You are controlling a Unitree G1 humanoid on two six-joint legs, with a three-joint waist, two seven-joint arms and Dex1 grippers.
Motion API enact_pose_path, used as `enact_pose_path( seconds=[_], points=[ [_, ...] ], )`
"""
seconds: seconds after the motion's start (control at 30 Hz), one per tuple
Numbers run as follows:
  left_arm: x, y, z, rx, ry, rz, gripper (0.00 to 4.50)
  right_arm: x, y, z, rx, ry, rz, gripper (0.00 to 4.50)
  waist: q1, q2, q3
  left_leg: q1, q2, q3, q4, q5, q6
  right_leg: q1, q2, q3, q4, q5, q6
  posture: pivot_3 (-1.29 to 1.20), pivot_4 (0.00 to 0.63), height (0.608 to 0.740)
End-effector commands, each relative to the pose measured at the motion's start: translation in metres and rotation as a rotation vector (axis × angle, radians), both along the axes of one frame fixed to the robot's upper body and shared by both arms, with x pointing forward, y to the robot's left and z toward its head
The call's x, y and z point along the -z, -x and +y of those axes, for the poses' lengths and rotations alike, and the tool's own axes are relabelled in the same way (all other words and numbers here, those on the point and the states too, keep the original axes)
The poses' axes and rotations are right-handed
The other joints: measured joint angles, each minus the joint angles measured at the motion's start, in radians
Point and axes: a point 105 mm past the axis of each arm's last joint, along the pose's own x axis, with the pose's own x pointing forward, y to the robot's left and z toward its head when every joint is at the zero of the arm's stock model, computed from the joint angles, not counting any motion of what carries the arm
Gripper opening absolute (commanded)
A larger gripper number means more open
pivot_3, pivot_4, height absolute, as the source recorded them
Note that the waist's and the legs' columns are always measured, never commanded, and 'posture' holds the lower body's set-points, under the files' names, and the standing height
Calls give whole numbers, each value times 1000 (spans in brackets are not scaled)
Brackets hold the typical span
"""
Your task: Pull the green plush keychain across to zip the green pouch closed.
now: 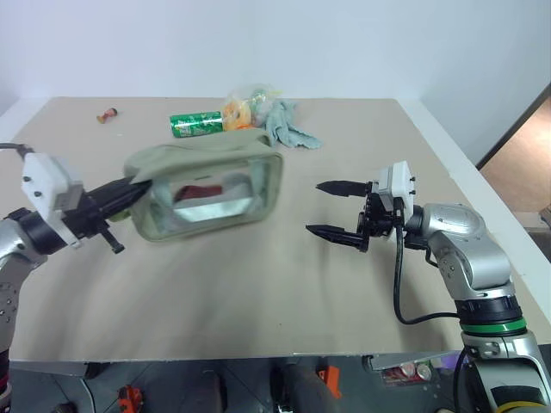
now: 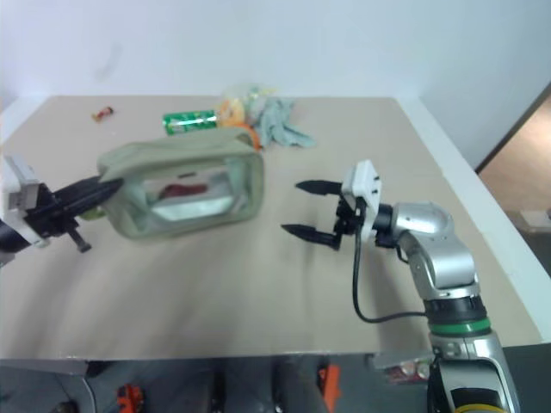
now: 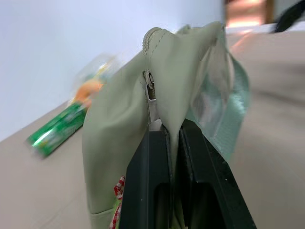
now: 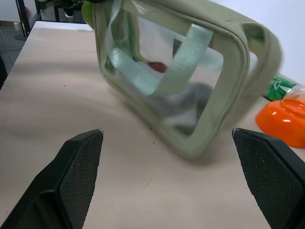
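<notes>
The green pouch (image 1: 207, 185) hangs tilted from my left gripper, pale sage fabric with clear panels and a red item inside. My left gripper (image 1: 136, 186) is shut on the fabric at the pouch's left end, just below the zipper slider (image 3: 150, 90). The whole pouch is lifted off the table. A sliver of lime green at that same end may be the green plush keychain (image 4: 87, 9); the rest of it is hidden. My right gripper (image 1: 331, 209) hangs open to the right of the pouch, pointing at it, a short gap away and touching nothing.
At the back of the table (image 1: 258, 301) lie a green drink can (image 1: 196, 124), an orange item in clear wrap (image 1: 241, 107) and a grey-green rag (image 1: 288, 125). A small red thing (image 1: 108, 114) sits far back left. The table's right edge runs close behind my right arm.
</notes>
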Motion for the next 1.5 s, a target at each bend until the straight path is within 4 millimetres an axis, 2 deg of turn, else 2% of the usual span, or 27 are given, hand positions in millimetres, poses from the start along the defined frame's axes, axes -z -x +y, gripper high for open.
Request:
enact_pose_path(
  seconds=[0.03,0.33,0.43,0.6,0.87,0.9,1.0,1.2,1.3,1.43,1.5],
  points=[
    [-16,11,-26,120,-17,-57,17,-15,-1,-5,16,-2,-76,4500,0,0,0,0,0,0,0,0,0,0,0,0,0,0,0,0,150,740],
    [6,4,-36,178,-75,2,17,-27,-2,-31,96,13,-80,4500,0,1,0,1,-1,0,0,0,0,0,1,0,1,0,0,0,150,740],
    [8,1,-47,194,-66,-28,17,-28,2,-38,118,13,-74,4500,1,1,0,1,-1,0,1,0,0,1,0,0,0,0,0,0,150,740],
    [12,-4,-53,208,-62,-28,17,-26,10,-38,121,8,-53,4500,0,1,0,1,-2,0,1,0,0,1,0,0,1,1,1,0,150,740],
    [23,-3,-47,205,-89,57,17,-24,16,-34,120,-3,-34,4500,0,1,0,2,-1,0,1,0,0,1,1,0,1,1,1,0,150,740],
    [22,-4,-47,202,-96,51,595,-24,16,-34,120,-4,-34,4500,0,1,0,2,-1,0,1,0,0,2,1,0,1,1,1,0,150,740],
    [12,-3,-47,212,-83,48,1408,-24,17,-33,113,-5,-29,4500,0,1,0,2,-2,0,1,0,0,1,1,1,1,1,1,0,150,740],
    [-10,5,-37,200,-22,87,3548,-23,20,-29,95,-6,-16,4500,-3,1,0,2,-1,-1,1,0,0,1,1,1,1,1,1,0,150,740],
    [-18,11,-31,174,18,105,4471,-25,25,-25,84,-15,-12,4500,-3,1,0,1,0,-1,1,0,0,1,1,1,1,0,1,0,150,740],
    [-22,17,-21,115,111,123,4471,-27,30,-15,68,-47,-11,4500,-3,1,0,2,0,-1,1,0,0,1,1,1,1,1,1,0,150,740],
    [-15,18,-13,43,133,121,4471,-27,32,-7,53,-60,-3,4500,-4,1,0,2,0,-1,1,0,0,1,1,1,1,1,1,0,150,740]
  ],
)
